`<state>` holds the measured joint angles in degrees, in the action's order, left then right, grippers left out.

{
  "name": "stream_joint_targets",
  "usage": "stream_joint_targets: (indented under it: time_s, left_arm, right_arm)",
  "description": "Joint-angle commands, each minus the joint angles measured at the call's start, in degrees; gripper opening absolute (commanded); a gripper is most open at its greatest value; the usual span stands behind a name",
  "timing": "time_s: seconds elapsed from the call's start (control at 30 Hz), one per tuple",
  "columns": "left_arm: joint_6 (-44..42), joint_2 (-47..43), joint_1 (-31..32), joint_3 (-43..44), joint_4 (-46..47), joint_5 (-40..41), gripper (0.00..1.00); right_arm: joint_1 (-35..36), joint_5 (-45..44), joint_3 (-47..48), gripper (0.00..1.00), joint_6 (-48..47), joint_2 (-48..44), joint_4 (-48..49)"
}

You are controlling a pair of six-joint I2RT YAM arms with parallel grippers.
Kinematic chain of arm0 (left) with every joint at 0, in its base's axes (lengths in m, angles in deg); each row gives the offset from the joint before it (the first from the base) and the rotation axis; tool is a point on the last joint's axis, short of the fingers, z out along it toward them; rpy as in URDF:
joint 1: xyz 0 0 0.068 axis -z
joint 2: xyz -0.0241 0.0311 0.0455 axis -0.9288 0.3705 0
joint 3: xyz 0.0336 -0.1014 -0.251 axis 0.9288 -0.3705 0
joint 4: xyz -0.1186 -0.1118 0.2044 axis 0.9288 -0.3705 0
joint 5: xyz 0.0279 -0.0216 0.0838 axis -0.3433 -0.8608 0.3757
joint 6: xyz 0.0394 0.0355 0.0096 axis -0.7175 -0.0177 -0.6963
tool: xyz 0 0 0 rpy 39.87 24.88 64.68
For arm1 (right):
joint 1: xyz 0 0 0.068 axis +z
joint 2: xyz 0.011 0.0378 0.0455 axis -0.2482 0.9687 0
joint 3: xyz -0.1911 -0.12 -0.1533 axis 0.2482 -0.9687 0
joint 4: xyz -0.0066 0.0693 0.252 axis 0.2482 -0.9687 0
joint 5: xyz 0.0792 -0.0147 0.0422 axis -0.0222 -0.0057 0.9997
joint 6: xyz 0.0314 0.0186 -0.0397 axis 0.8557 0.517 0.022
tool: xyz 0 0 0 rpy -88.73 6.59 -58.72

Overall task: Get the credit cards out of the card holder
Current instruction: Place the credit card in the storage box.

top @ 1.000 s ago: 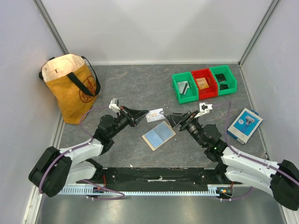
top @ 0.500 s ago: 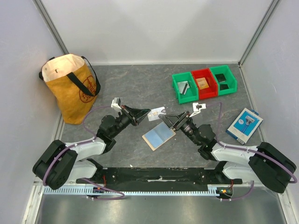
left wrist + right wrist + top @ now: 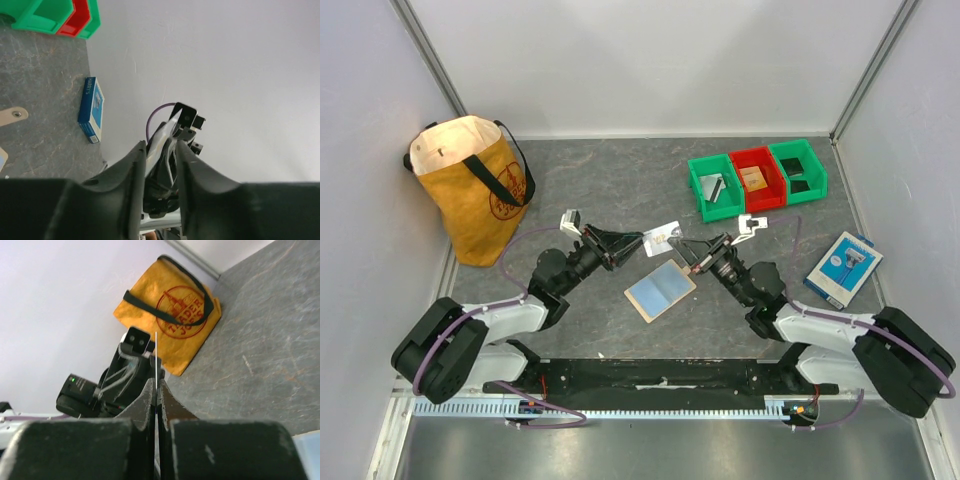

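Note:
The card holder (image 3: 660, 290) lies open on the grey table, pale blue face up, below and between both grippers. Above it one pale credit card (image 3: 663, 238) is held in the air. My right gripper (image 3: 689, 249) is shut on the card's right end; in the right wrist view the card (image 3: 156, 355) shows edge-on as a thin white line rising from the closed tips (image 3: 156, 384). My left gripper (image 3: 637, 242) stands at the card's left end. In the left wrist view its jaws (image 3: 161, 147) stand slightly apart, with the right arm seen through the gap.
A yellow tote bag (image 3: 470, 185) stands at the back left. Three bins, green, red and green (image 3: 755, 180), sit at the back right with small items inside. A blue-and-white packet (image 3: 843, 265) lies at the right, near the wall.
My right gripper moved left to the card and shut on its right end. My left gripper's jaws, shut on the card before, have come slightly apart. The card shifted a little right.

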<state>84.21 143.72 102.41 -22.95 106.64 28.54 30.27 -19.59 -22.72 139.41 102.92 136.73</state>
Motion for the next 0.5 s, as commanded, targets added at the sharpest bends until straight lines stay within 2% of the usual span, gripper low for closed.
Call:
stream_joint_targets:
  time_s: [0.0, 0.07, 0.13, 0.23, 0.33, 0.47]
  left_arm:
    - [-2.0, -1.3, -2.0, -1.6, 0.9, -3.2, 0.51]
    - [-2.4, -2.2, -4.1, -1.5, -3.2, -6.4, 0.68]
    - [-3.3, -2.7, -7.5, -1.7, -6.9, -11.1, 0.75]
    - [-5.0, -3.7, -13.5, -2.2, -10.3, -17.6, 0.78]
    - [-10.3, -5.8, -19.6, -0.5, -19.4, -24.2, 0.79]
    - [-26.0, -9.5, -26.7, 7.2, -43.2, -31.8, 0.82]
  right_arm:
    - [-3.9, 0.9, 3.0, 0.00, -2.0, -4.0, -4.9]
    - [-6.5, 2.3, 4.6, 0.00, -3.9, -5.6, -11.3]
    - [-9.7, 4.2, 6.5, 0.00, -5.9, -6.8, -16.6]
    - [-15.4, 6.9, 9.7, 0.00, -8.8, -7.0, -23.2]
    - [-22.7, 11.0, 13.5, 0.00, -10.8, -4.7, -27.3]
    - [-32.2, 18.6, 17.1, 0.00, -11.4, 0.9, -26.4]
